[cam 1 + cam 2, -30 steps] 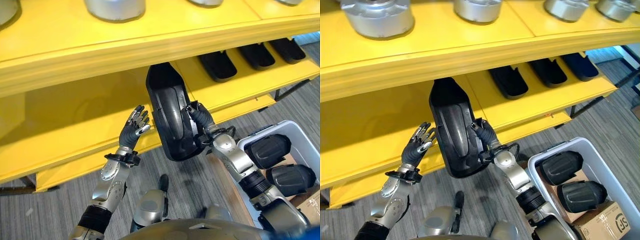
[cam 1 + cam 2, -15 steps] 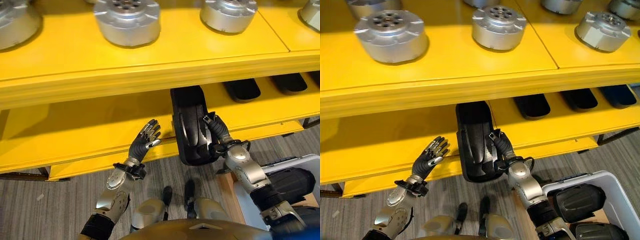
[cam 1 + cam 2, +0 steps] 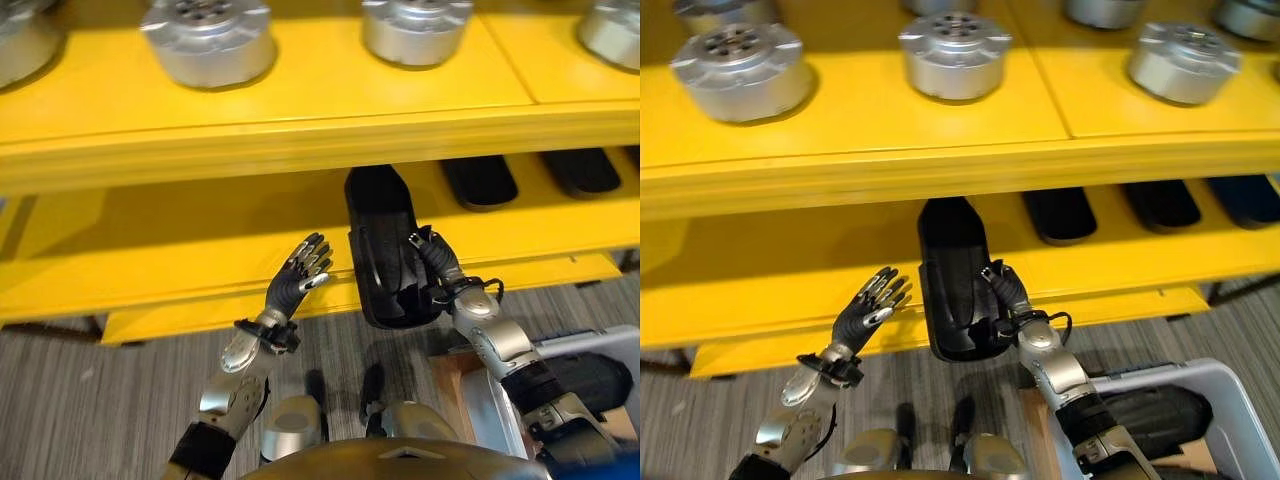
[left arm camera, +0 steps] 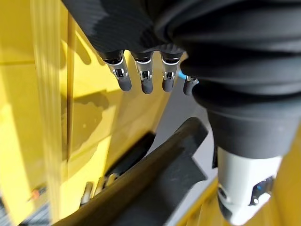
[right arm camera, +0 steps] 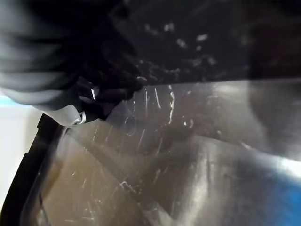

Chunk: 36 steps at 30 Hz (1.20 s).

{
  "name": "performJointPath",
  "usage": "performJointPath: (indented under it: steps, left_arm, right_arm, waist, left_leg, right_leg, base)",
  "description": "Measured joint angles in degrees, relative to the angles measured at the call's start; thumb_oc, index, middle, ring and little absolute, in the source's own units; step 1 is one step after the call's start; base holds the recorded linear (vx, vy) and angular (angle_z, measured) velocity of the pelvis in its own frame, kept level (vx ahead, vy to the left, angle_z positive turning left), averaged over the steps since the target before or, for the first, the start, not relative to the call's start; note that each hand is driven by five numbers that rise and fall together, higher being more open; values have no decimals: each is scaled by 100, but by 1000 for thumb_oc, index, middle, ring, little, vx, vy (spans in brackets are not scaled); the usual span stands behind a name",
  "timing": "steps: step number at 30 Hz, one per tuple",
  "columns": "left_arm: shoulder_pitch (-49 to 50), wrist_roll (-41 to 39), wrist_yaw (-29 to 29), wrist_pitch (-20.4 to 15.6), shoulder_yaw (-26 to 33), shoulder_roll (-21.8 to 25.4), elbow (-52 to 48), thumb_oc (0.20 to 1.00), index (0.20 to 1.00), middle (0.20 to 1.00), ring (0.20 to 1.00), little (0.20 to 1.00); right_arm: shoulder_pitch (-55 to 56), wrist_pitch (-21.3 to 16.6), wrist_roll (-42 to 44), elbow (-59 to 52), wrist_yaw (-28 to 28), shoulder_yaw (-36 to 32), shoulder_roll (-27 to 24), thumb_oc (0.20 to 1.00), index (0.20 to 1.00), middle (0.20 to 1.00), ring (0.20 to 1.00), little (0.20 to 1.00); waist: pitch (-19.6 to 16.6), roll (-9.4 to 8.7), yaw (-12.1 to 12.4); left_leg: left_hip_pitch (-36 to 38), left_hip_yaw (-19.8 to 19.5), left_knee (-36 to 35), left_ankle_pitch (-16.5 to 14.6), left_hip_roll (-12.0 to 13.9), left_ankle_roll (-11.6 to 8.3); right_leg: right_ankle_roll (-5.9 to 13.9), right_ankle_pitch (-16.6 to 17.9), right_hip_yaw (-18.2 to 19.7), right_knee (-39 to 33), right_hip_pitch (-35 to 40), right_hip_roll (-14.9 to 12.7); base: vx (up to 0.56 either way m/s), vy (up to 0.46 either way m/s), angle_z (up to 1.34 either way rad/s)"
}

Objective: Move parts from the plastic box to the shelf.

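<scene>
The long black moulded plastic part, hollow with raised ribs inside, was held in the air with its far end above the lower board of the yellow shelf and its near end overhanging the front edge. The right hand gripped the part's right rim, fingers curled over the edge. In the right wrist view the glossy, scratched black surface lay directly against the hand; the fingers themselves were hard to make out there.

The left hand was held just to the left of the part, apart from it, fingers straight and spread, holding nothing.

Further right on the lower board lay similar black parts, their far ends hidden under the upper board. The upper board carried round silver metal housings, several cut off at the frame edge.

The white plastic box stood at lower right on the grey floor, partly cut off, holding a bulky dark part.
</scene>
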Motion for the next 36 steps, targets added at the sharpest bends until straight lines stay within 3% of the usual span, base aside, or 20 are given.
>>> performJointPath:
  steps: [1, 2, 3, 4, 5, 6, 7, 8, 9, 10, 12, 15, 19, 25, 31, 33, 36]
  left_arm:
    - [-32, -12, 10, -77, -62, -12, -58, 1000, 1000, 1000, 1000, 1000]
    - [40, -38, 65, -136, -59, -38, -128, 1000, 1000, 1000, 1000, 1000]
    - [57, -38, 170, -158, -52, -38, -120, 1000, 1000, 1000, 1000, 1000]
    - [33, -32, 200, -165, -42, -31, -108, 1000, 1000, 1000, 1000, 1000]
    - [-84, -25, 239, -169, -36, -7, -18, 1000, 1000, 1000, 1000, 1000]
    - [-65, -21, 259, -169, 54, 14, -111, 1000, 1000, 1000, 1000, 1000]
    - [-55, -20, 245, -169, 67, 19, -130, 1000, 1000, 1000, 1000, 1000]
    - [-56, -11, 240, -155, 64, 1, -118, 1000, 1000, 1000, 1000, 1000]
    - [-56, -6, 238, -129, 37, -25, -107, 1000, 1000, 1000, 1000, 1000]
    - [-83, -5, 229, -93, -6, -31, -76, 1000, 1000, 1000, 1000, 1000]
    - [-47, -50, 94, -82, -10, 27, -24, 1000, 1000, 1000, 1000, 1000]
    - [26, -123, -138, -88, 3, 243, -171, 1000, 1000, 1000, 1000, 1000]
    - [136, -123, -112, -85, 59, 502, -175, 1000, 1000, 1000, 1000, 1000]
    - [173, -118, 37, -50, 45, 421, -194, 1000, 1000, 1000, 1000, 1000]
    - [-88, -126, -30, 113, 9, 299, -187, 1000, 1000, 1000, 1000, 1000]
    - [-393, -152, -57, 227, -84, 339, -162, 1000, 1000, 1000, 1000, 1000]
    - [-538, -231, -91, 296, -123, 353, -163, 1000, 1000, 1000, 1000, 1000]
  right_arm:
    - [6, 1, -1, 56, -56, -94, 2, 200, 200, 200, 200, 200]
    - [-139, 5, 1, 195, -39, -91, 22, 200, 200, 200, 200, 200]
    - [-391, 6, 2, 385, 6, -89, 101, 200, 200, 200, 200, 200]
    - [-436, -2, 5, 367, 8, -128, 160, 200, 200, 200, 200, 200]
    - [-436, 28, 14, 388, 101, -253, 193, 200, 200, 200, 200, 200]
    - [-394, 93, 10, 307, 98, -292, 187, 200, 200, 200, 200, 200]
    - [-317, 115, 22, 215, 111, -349, 110, 200, 200, 200, 200, 200]
    - [-299, 118, 35, 207, 140, -422, 28, 200, 200, 200, 200, 200]
    - [-291, 131, 83, 207, 127, -441, -72, 200, 200, 200, 200, 200]
    - [-284, 146, 118, 236, 112, -484, -220, 200, 200, 200, 200, 200]
    - [-109, 238, 177, 156, 94, -483, -221, 200, 200, 200, 200, 200]
    - [-10, 240, 212, 126, 109, -479, -26, 200, 200, 200, 200, 200]
    - [-35, 238, 336, 87, 89, -496, 254, 200, 200, 200, 200, 200]
    - [-153, 258, 332, 89, 18, -710, 197, 200, 200, 200, 200, 200]
    - [-859, 421, 346, 462, -48, -728, -78, 200, 200, 200, 200, 200]
    - [-1575, 576, 349, 976, -40, -727, -115, 200, 200, 200, 200, 200]
    - [-1916, 578, 400, 1138, -71, -791, -321, 200, 200, 200, 200, 200]
  waist:
    - [7, -3, -66]
    - [6, 45, 87]
    - [43, 128, 191]
    - [55, 154, 154]
    - [129, 58, 120]
    - [164, 5, 104]
    - [149, 62, 40]
    - [143, 163, -37]
    - [119, 305, -158]
    - [102, 406, -215]
    - [46, 257, -203]
    - [2, 161, -58]
    - [-78, 40, 68]
    - [-142, -65, 66]
    - [-126, -70, 108]
    - [-6, -41, 118]
    - [152, -21, 199]
  left_leg:
    - [-103, -118, 319, 88, 184, -57]
    - [43, -548, 209, 466, 229, -53]
    - [226, -1008, 54, 420, 158, -253]
    - [331, -1017, -21, 306, 78, -290]
    - [170, -1269, 364, 101, 23, -431]
    - [109, -1204, 496, -66, 240, -300]
    - [120, -1061, 426, -21, 541, -369]
    - [136, -927, 303, 4, 745, -345]
    - [150, -878, 42, 18, 786, -322]
    - [203, -847, -154, 345, 697, -546]
    - [352, -764, -381, 458, 221, -449]
    - [402, -774, -552, 547, -91, -314]
    - [576, -785, -672, 533, -138, -283]
    - [527, -788, -718, 653, 50, -417]
    - [82, -818, -245, 633, 246, -428]
    - [-145, -800, 320, 376, 393, -430]
    - [-231, -829, 609, 277, 460, -414]
  right_leg:
    - [102, -184, -146, 232, -82, -143]
    - [197, -305, 35, 530, -272, -224]
    - [267, -397, 254, 887, -435, -289]
    - [337, -398, 292, 1042, -520, -462]
    - [306, -416, 307, 1003, -426, -661]
    - [317, -410, 320, 1028, -409, -783]
    - [426, -404, 282, 1064, -399, -853]
    - [578, -399, 265, 1126, -393, -923]
    - [785, -395, 237, 1201, -394, -1012]
    - [938, -370, 243, 1250, -391, -1121]
    - [1037, -199, 317, 1045, -280, -1491]
    - [993, 176, 275, 695, -111, -1582]
    - [1143, 292, 254, 513, 117, -1547]
    - [1296, 211, 206, 280, 169, -1320]
    - [1243, 169, 245, 662, -245, -1242]
    - [1190, 66, 275, 997, -403, -1269]
    - [1169, 7, 287, 1166, -433, -1286]
  base:
    - [-5, 73, 81]
    - [-12, 253, -5]
    - [-6, 286, -75]
    - [-12, 373, -38]
    - [-4, 330, 2]
    - [47, 350, 19]
    - [66, 347, 15]
    - [77, 266, 29]
    - [27, 181, 32]
    - [-17, 171, 20]
    - [-4, 158, 15]
    - [31, 118, 15]
    - [-40, 56, 3]
    - [-115, -3, -5]
    - [-116, -35, -1]
    - [-69, -22, -13]
    - [-162, -14, -2]
